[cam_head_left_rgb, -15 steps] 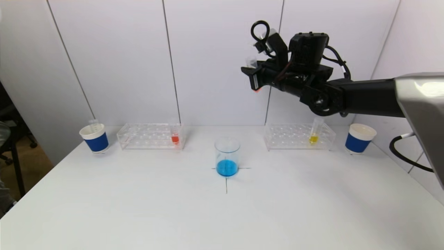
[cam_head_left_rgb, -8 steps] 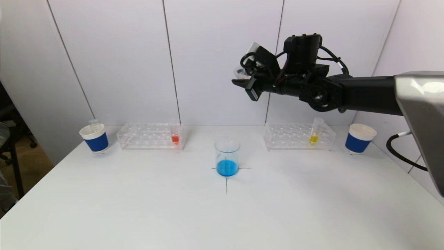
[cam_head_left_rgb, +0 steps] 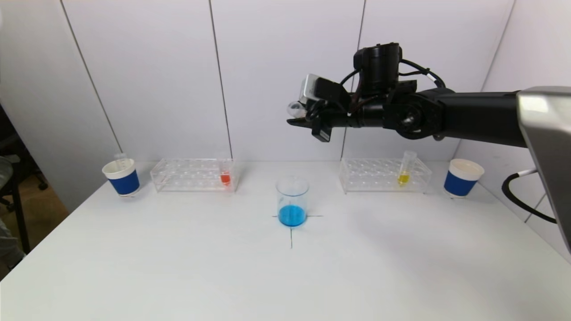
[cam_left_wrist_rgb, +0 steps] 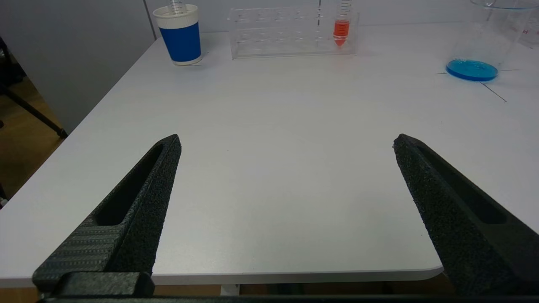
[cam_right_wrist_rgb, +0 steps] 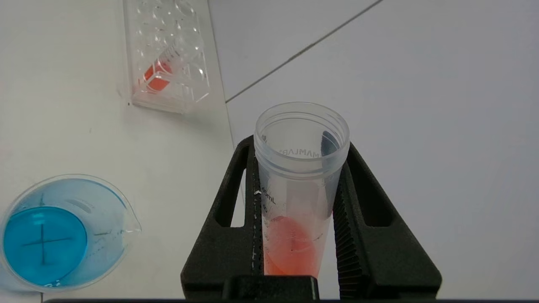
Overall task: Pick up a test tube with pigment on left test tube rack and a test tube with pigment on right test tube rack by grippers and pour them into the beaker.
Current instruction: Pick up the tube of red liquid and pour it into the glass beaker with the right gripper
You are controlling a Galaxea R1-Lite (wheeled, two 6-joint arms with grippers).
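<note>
The right gripper (cam_head_left_rgb: pixel 299 123) is held high above the table (cam_head_left_rgb: pixel 285 276), over and slightly behind the beaker (cam_head_left_rgb: pixel 292 201), which stands on a cross mark and already holds blue liquid. Its jaws are closed firmly on a clear test tube (cam_right_wrist_rgb: pixel 297 185) containing orange pigment; the wrist view shows both pads pressed against the tube wall below the open rim, with the pigment gathered in the lower part of the tube. The tube is being tipped toward horizontal, mouth pointing to the robot's left. In my judgement the step in hand is the pour. To do it well, the mouth of the tube should be brought directly over the beaker opening and lowered closer to it before tilting further, since from this height the stream could miss or splash. The tilt should be slow and the grip unchanged. One orange tube (cam_head_left_rgb: pixel 225 174) stands in the left rack (cam_head_left_rgb: pixel 178 176) and one yellow tube (cam_head_left_rgb: pixel 405 168) in the right rack (cam_head_left_rgb: pixel 370 176). A blue paper cup (cam_head_left_rgb: pixel 121 177) sits to the left of the left rack, another (cam_head_left_rgb: pixel 462 177) to the right of the right one. The left gripper (cam_left_wrist_rgb: pixel 286 145) is parked well above the near left edge of the table, jaws spread wide, holding and touching nothing.
</note>
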